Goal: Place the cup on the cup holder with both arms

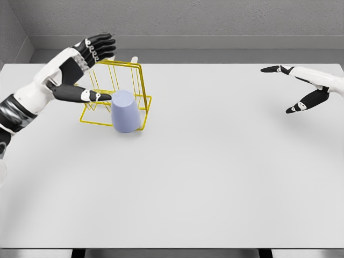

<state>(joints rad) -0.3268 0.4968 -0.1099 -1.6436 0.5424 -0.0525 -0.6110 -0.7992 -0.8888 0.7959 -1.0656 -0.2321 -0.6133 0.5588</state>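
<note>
Seen from the head camera: a white table (pixel 204 177) under grey walls, with a yellow wire cup holder (pixel 119 86) standing at its far left. Against the holder's front right corner, a lavender cup (pixel 124 111), upside down and tilted slightly, closed base up, mouth down toward the table. Overlapped the lower front rail of the frame; impossible to tell whether hung on a peg or merely leaned there.

Left hand (pixel 88 67) reached in from the left edge, white forearm and black fingers. Upper fingers (pixel 101 45) stretched out over the top left of the wire frame, loosely extended. Thumb (pixel 88 95) pointed rightward lower down, tip touching or just beside the cup's left side. Hand spread wide, nothing enclosed between fingers and thumb; cup not gripped.

Right hand (pixel 303 88) entered from the right edge, well apart from the cup and holder, raised above the far right of the table. One black fingertip pointed left at the top, another angled down and left below it. Spread apart, relaxed, held nothing.

Small pale peg tip (pixel 135 59) poked up behind the holder's top rail.
</note>
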